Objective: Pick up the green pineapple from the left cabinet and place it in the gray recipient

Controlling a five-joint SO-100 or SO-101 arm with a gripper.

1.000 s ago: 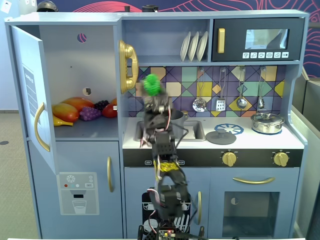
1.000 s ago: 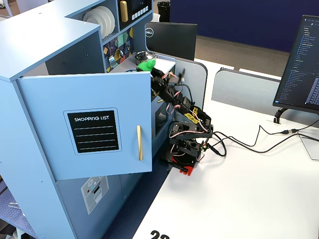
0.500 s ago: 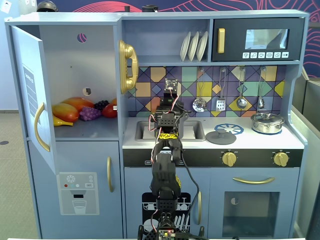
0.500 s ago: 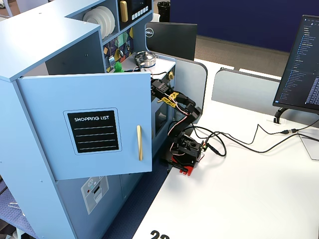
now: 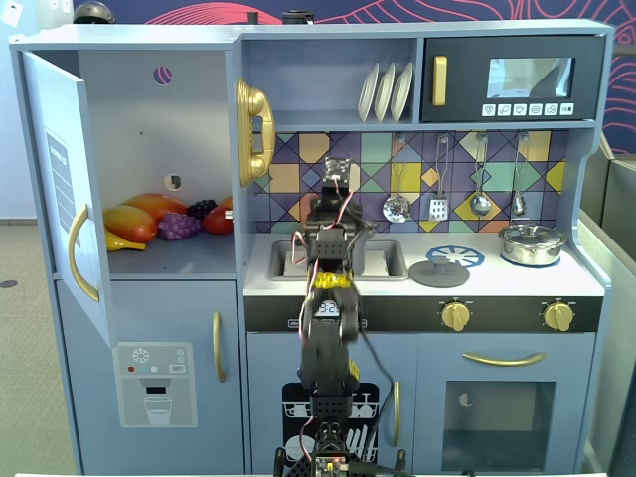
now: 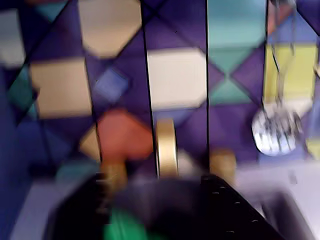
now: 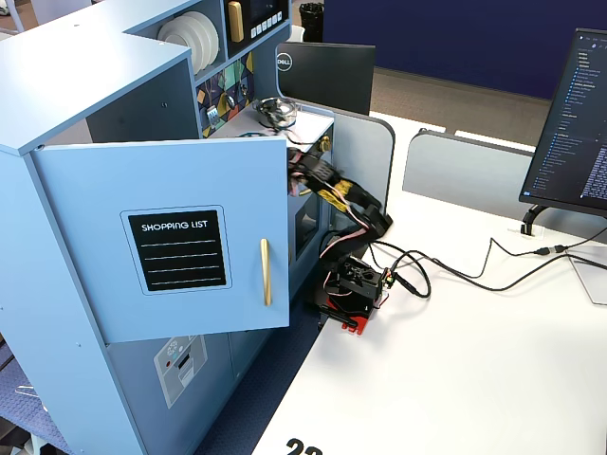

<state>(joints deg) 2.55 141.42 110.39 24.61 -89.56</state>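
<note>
The left cabinet (image 5: 149, 119) stands open, its door (image 5: 60, 179) swung out; no green fruit shows inside. My arm (image 5: 333, 248) reaches over the sink (image 5: 383, 260) in the middle of the counter. In the blurred wrist view my gripper (image 6: 155, 187) points at the tiled back wall, and a bright green piece, the green pineapple (image 6: 125, 227), sits between the black jaws at the bottom edge. The gray recipient is not clearly in view; the arm hides most of the sink. In a fixed view from the side, the arm (image 7: 346, 204) goes in behind the open door (image 7: 190, 237).
A mango (image 5: 129, 224), purple grapes (image 5: 179, 227) and red fruit (image 5: 219, 221) lie on the cabinet shelf. A dark gray lid (image 5: 438, 272) and a steel lidded pot (image 5: 532, 243) sit on the counter. A gold faucet (image 6: 166, 147) is close ahead. Utensils (image 5: 480, 174) hang on the wall.
</note>
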